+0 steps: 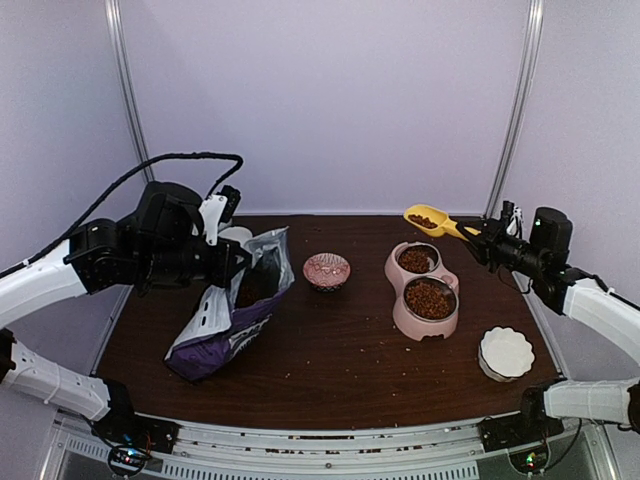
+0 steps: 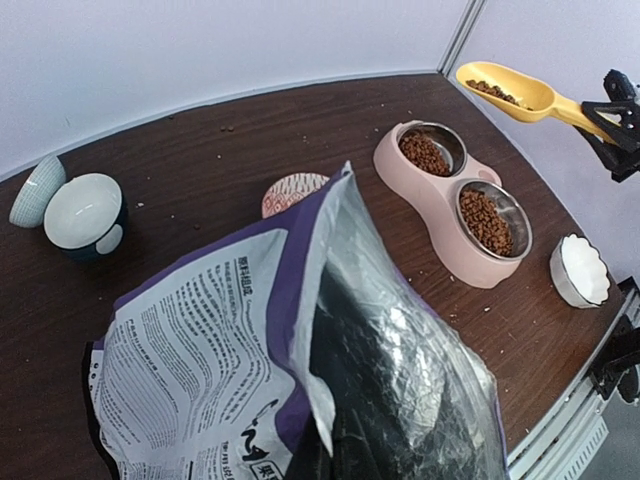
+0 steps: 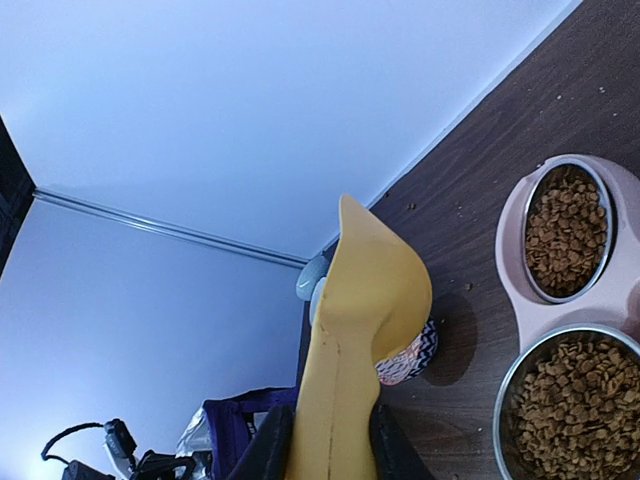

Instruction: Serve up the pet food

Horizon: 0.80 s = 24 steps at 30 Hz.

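Dark wooden table point(image 1: 330, 360) is sitting inside pale lilac walls, with stray crumbs lying across it. Nearest, on the right, a white scalloped dish point(image 1: 506, 352) is resting by the edge. On the left, the left gripper point(image 1: 238, 262) is pinching tight on the upper edge of a purple pet food bag point(image 1: 225, 320). Farther right, pet food point(image 1: 430, 299) is filling both steel bowls of a pink double feeder point(image 1: 400, 322). A patterned pink bowl point(image 1: 327, 270) is sitting mid-table. Farthest, the right gripper point(image 1: 472, 232) is clamping a yellow scoop point(image 1: 447, 226) by its handle, more kibble lying inside, raised beyond the feeder.
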Available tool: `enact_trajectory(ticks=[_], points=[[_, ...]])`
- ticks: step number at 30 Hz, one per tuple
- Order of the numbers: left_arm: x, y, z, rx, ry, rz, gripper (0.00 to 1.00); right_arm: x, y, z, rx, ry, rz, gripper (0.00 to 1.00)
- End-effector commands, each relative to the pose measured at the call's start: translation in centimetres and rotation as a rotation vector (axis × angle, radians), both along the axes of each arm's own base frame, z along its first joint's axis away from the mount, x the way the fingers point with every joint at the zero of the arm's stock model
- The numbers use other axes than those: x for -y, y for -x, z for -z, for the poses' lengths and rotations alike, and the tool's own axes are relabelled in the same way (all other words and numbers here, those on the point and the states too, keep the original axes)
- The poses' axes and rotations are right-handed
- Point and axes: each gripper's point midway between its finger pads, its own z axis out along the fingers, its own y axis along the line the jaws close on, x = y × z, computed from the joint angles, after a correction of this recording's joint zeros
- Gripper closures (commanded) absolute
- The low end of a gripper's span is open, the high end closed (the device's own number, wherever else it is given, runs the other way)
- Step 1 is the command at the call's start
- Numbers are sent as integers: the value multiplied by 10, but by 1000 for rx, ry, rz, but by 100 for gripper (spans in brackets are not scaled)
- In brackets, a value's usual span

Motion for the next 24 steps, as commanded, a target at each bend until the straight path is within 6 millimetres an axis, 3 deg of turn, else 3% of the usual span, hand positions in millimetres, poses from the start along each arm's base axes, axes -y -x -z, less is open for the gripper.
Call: enact_trajectory(ticks=[1, 12, 24], points=[[13, -8, -50, 100, 133, 17, 100, 14, -11, 5, 26, 62, 14, 88], [14, -8, -45, 86, 136, 21, 100, 49, -18, 56, -103, 273, 79, 88], [19, -8, -45, 81, 140, 32, 100, 62, -33, 60, -147, 408, 76, 89]])
